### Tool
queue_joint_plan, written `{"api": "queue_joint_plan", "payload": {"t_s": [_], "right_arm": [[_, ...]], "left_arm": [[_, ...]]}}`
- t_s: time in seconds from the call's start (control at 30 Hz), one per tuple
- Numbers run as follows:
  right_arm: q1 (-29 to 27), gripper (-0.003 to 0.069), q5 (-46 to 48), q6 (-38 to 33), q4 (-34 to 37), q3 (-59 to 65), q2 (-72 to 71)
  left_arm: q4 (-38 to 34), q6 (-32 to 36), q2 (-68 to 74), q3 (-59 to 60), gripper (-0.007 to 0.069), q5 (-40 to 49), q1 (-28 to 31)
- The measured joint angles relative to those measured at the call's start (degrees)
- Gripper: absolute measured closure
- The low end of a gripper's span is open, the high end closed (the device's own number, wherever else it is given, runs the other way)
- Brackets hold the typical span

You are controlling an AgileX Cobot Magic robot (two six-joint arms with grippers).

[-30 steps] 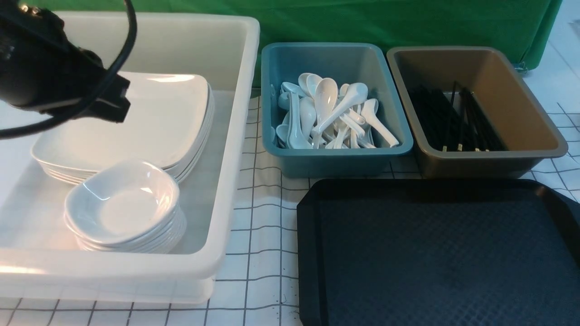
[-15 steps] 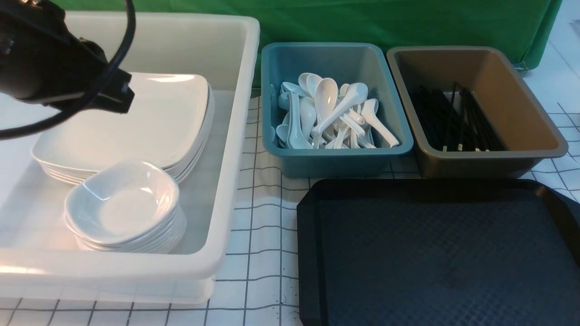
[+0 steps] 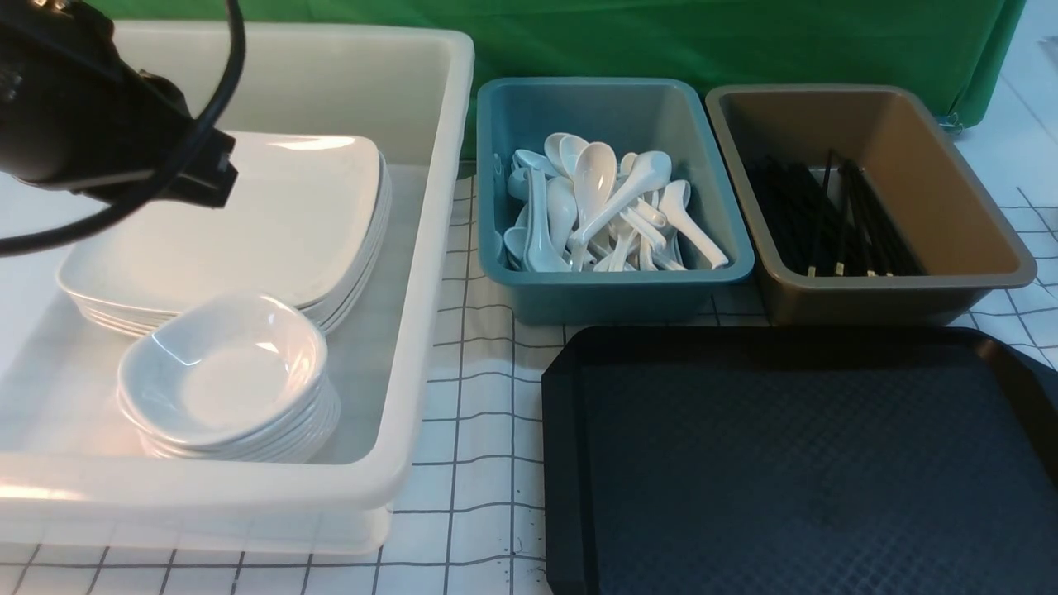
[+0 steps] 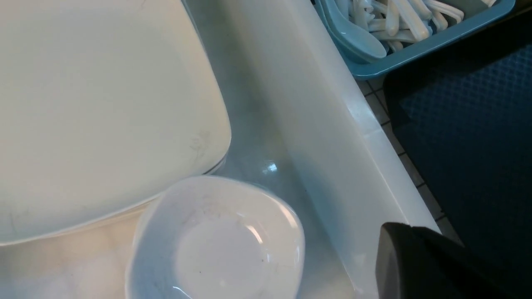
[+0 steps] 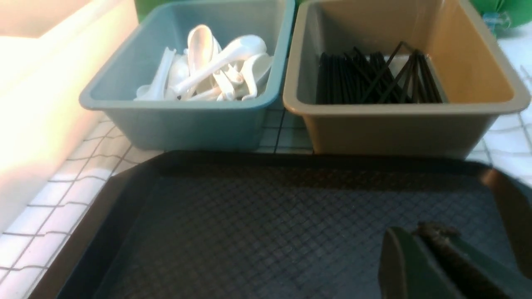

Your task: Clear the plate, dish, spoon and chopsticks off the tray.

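Observation:
The black tray (image 3: 793, 463) lies bare at the front right, and shows the same in the right wrist view (image 5: 270, 224). A plate (image 3: 248, 215) tops a stack in the white tub, with a stack of small ones topped by a dish (image 3: 223, 372) in front of it. Spoons (image 3: 595, 207) fill the teal tub and black chopsticks (image 3: 826, 219) lie in the brown tub. My left gripper (image 4: 401, 226) hangs shut and empty over the plate stack behind the dish (image 4: 220, 241). My right gripper (image 5: 419, 232) hovers well above the tray's near right part, jaws slightly parted, nothing between them.
The white tub (image 3: 430, 248) takes up the left side, with my left arm (image 3: 99, 124) and its cable above its back left part. The teal tub (image 3: 612, 289) and brown tub (image 3: 868, 297) stand side by side behind the tray. A gridded white cloth (image 3: 479, 430) covers the table.
My left arm has risen a little over the plate stack and drifted slightly. Plates, dishes, spoons, chopsticks and the tray have not moved.

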Motion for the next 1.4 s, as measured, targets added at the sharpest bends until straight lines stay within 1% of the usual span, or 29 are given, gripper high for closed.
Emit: {"api": "queue_joint_plan", "payload": {"t_s": [0.07,0.1,0.13,0.17,0.2,0.23,0.3,0.43,0.57,0.63,0.83,1.17,1.3,1.4], "right_arm": [[0.0,0.0557,-1.5,0.0,-4.0,1.1,-1.6],[0.0,0.0557,-1.8,0.0,-4.6,1.1,-1.8],[0.0,0.0551,-4.5,0.0,-9.9,3.5,-3.7],[0.0,0.0548,-6.2,0.0,-12.1,4.7,-4.7],[0.0,0.0547,-6.2,0.0,-12.1,5.0,-4.7],[0.0,0.0542,-8.4,0.0,-14.1,7.3,-6.7],[0.0,0.0535,-10.0,0.0,-15.2,10.6,-9.2],[0.0,0.0525,-10.3,0.0,-15.8,16.5,-14.5],[0.0,0.0516,-8.8,0.0,-16.0,16.9,-19.2],[0.0,0.0510,-5.6,0.0,-16.0,16.9,-21.2],[-0.6,0.0494,-4.0,0.0,-16.0,16.9,-21.2],[-0.6,0.0477,-3.8,0.0,-16.0,16.9,-21.2],[-0.6,0.0466,-3.6,0.1,-16.0,16.9,-21.2],[-0.6,0.0462,-1.8,2.4,-16.0,16.9,-21.2]], "left_arm": [[0.0,0.0,0.0,0.0,0.0624,0.0,0.0],[-0.1,0.0,0.0,0.0,0.0624,0.0,0.0],[-0.3,0.0,0.0,0.0,0.0624,0.0,0.0],[-0.4,0.0,0.0,0.0,0.0624,0.1,0.0],[-0.5,0.0,0.0,0.0,0.0624,0.1,0.0],[-0.7,0.0,0.0,0.0,0.0624,0.5,0.0],[-0.8,0.0,0.0,0.0,0.0624,0.9,0.0],[-0.8,-0.1,0.0,0.0,0.0624,1.8,0.0],[-1.2,-0.1,0.0,0.0,0.0624,2.0,0.0],[-1.6,-0.3,0.0,0.0,0.0624,2.0,0.0],[-4.5,-0.5,0.0,0.0,0.0624,3.6,0.0],[-5.3,-0.6,0.0,0.0,0.0624,7.3,0.0],[-7.0,-0.6,0.0,0.0,0.0624,8.7,0.0],[-7.6,-0.5,-0.4,0.1,0.0624,9.4,-0.1]]}}
